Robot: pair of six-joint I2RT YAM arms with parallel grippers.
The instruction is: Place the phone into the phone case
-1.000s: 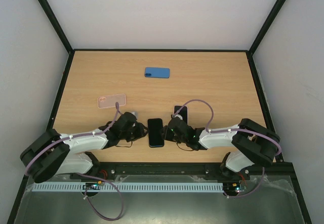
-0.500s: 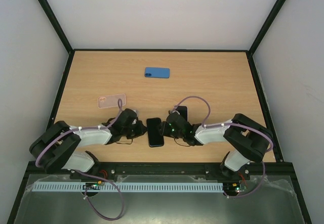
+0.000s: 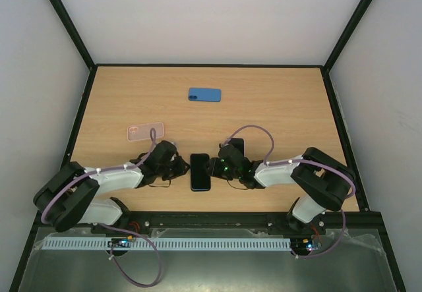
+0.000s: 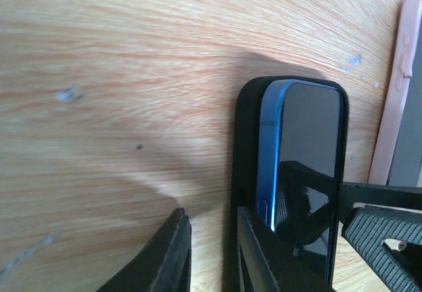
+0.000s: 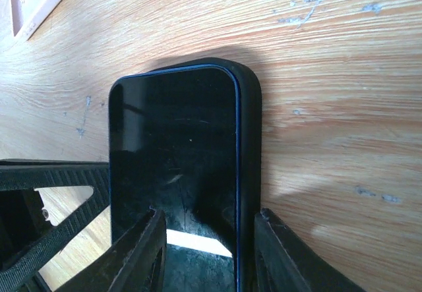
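The dark-screened phone with a blue rim lies on the table between my two grippers. In the left wrist view the phone sits tilted in the black phone case, its left blue edge raised above the case wall. My left gripper is open a little, bare wood between its fingers, its right finger against the case's left wall. My right gripper is open, straddling the case's right wall, with one finger over the phone's screen.
A pink translucent case lies behind the left gripper. A blue case lies farther back at mid-table. A dark flat thing with a pink edge lies just behind the right gripper.
Both grippers have stayed close to the phone on either side. The phone has straightened and shifted slightly left. The left gripper's fingers narrowed, then parted a little.
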